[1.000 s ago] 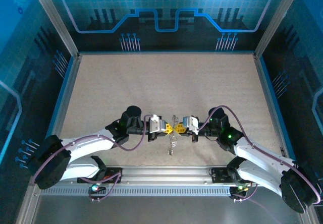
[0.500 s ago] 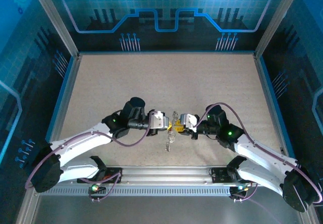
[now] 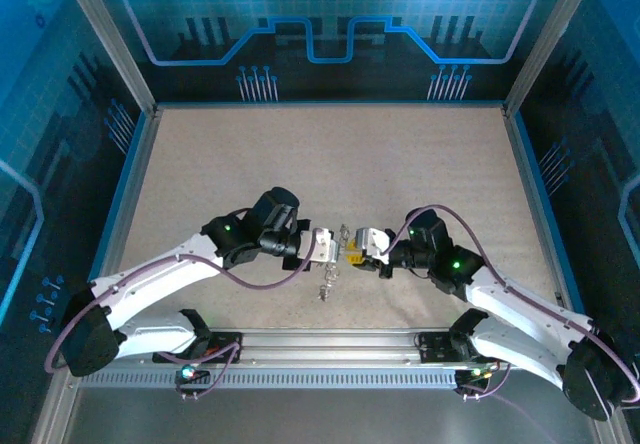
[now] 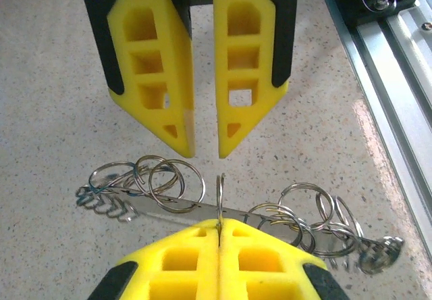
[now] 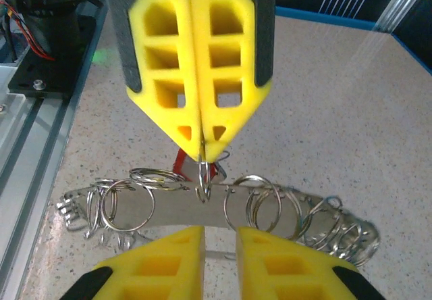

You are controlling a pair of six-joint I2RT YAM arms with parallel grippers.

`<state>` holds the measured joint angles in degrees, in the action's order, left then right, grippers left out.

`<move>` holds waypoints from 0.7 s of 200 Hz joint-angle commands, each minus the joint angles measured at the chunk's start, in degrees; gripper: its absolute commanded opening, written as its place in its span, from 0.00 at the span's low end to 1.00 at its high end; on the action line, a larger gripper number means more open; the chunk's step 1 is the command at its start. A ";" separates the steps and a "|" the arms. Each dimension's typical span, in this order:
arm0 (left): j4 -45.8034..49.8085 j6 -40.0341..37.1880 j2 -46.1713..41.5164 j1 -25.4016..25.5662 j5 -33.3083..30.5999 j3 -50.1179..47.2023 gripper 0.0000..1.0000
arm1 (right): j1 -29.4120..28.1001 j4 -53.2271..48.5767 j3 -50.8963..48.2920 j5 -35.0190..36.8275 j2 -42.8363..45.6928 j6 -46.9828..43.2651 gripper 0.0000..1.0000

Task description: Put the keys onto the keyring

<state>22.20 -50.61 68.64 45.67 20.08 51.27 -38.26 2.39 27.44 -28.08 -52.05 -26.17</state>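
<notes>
The keyring (image 4: 171,209) is a floppy silvery strip strung with several small split rings. It hangs above the table (image 3: 330,164) between the two arms, as a dangling cluster (image 3: 327,280) in the top view. My left gripper (image 4: 220,224) is shut on one upright ring (image 5: 204,178) at the strip's middle. Facing it tip to tip, my right gripper (image 5: 219,231) has its jaws apart with nothing between them, just short of the strip (image 5: 182,212). A key with a red head (image 5: 179,163) shows behind the strip, partly hidden by the left gripper (image 5: 202,157).
An aluminium rail (image 3: 330,349) with the arm bases runs along the near edge, well clear of the grippers (image 4: 398,77). Blue enclosure walls (image 3: 330,34) and frame posts surround the speckled table.
The right gripper's jaws have parted and let go of the keyring. The left arm has reached further right, and the dangling keyring has swung slightly left and lower.
</notes>
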 commanded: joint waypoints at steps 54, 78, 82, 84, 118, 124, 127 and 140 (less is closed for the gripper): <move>0.43 -1.95 0.18 0.83 2.93 2.73 0.00 | -1.47 5.80 -1.92 -5.07 -0.11 -0.02 0.20; -0.38 -1.47 0.21 0.85 3.43 2.70 0.00 | -1.89 6.38 -2.04 -5.07 -0.15 0.33 0.20; -0.57 -1.35 0.15 0.89 3.51 2.72 0.00 | -1.90 6.52 -2.11 -4.99 -0.23 0.45 0.20; -0.70 -1.27 0.19 0.91 3.51 2.64 0.00 | -1.95 6.62 -2.12 -4.93 -0.28 0.50 0.20; -1.97 -0.59 0.44 0.82 5.00 2.70 0.00 | -2.08 7.71 -2.33 -3.84 -1.16 1.30 0.20; -2.14 -0.54 0.44 0.83 5.17 2.70 0.00 | -2.08 7.71 -2.39 -3.82 -1.29 1.31 0.19; -2.24 -0.47 0.44 0.84 5.27 2.73 0.00 | -2.05 7.76 -2.39 -3.75 -1.30 1.30 0.19; -2.46 -0.24 0.37 0.83 5.44 2.63 0.00 | -2.17 8.11 -2.46 -3.24 -1.34 1.63 0.18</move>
<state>21.93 -51.35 68.75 46.04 22.15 51.72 -39.51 8.67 25.89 -31.88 -53.12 -25.65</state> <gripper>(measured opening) 0.062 0.189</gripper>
